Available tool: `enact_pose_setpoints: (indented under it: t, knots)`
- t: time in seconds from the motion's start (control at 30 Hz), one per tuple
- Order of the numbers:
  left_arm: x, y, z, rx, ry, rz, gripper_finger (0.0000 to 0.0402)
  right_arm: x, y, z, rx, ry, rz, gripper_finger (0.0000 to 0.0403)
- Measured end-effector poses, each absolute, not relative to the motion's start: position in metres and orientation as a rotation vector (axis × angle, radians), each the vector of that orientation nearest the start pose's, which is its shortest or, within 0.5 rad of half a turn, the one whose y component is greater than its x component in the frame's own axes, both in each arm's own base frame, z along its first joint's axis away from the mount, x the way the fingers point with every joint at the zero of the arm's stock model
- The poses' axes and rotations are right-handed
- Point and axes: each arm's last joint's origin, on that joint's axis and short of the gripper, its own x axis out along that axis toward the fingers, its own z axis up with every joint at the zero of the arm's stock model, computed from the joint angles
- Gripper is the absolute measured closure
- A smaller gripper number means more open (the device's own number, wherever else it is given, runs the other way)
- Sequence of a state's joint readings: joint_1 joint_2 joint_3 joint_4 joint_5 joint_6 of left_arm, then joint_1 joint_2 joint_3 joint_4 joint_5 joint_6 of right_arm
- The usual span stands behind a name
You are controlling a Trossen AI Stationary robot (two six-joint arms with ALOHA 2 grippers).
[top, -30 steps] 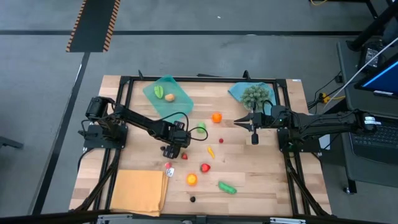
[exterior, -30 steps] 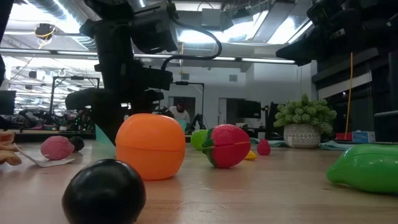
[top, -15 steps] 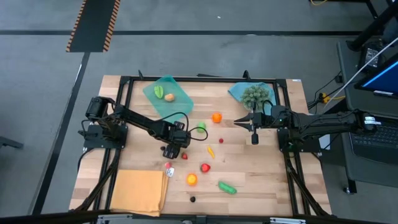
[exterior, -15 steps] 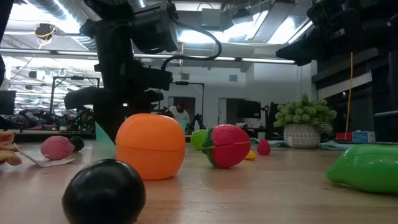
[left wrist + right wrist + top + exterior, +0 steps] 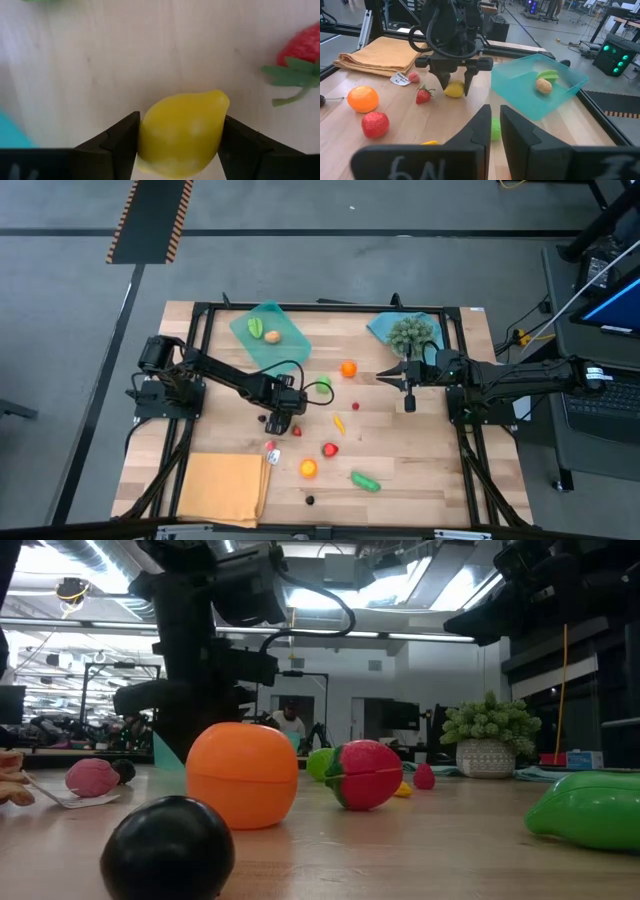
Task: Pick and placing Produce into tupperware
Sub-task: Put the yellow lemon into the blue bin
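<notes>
Both arms are matte black, built of slim jointed links on blocky bases. A black cable loops over the left arm's wrist. Each pincer has two flat, dark, angular fingers (image 5: 117, 145).

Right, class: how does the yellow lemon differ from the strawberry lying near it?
The lemon is yellow and smooth; the strawberry is red with green leaves. The lemon sits gripped between the left hand's fingers; the strawberry lies free. Both rest on the wooden table, outside the teal tray.

The lemon (image 5: 181, 132) sits between the left gripper's (image 5: 454, 89) fingers, beside the strawberry (image 5: 302, 50).
</notes>
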State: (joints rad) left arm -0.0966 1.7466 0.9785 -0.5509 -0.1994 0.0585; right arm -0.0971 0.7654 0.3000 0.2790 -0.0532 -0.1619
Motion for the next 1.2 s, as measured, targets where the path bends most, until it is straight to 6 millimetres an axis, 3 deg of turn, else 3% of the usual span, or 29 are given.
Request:
enact_pose_setpoints:
  t: [0.2, 0.4, 0.83, 1.0, 1.2]
  knots:
    - [0.314, -0.014, 0.176, 0.225, 1.259, 0.099, 0.0184, 0.170, -0.015, 0.212, -0.147, 0.189, -0.028, 0.0360]
    - [0.307, -0.001, 0.205, 0.199, 1.183, 0.101, 0.0185, 0.170, -0.015, 0.212, -0.146, 0.193, -0.028, 0.0360]
    - [0.265, 0.037, 0.273, 0.120, 0.914, 0.148, 0.0185, 0.170, -0.015, 0.211, -0.145, 0.201, -0.028, 0.0360]
    - [0.239, 0.045, 0.284, 0.106, 0.760, 0.196, 0.0185, 0.170, -0.015, 0.211, -0.145, 0.204, -0.027, 0.0360]
    - [0.209, 0.049, 0.280, 0.108, 0.522, 0.208, 0.0185, 0.170, -0.015, 0.211, -0.145, 0.205, -0.027, 0.0360]
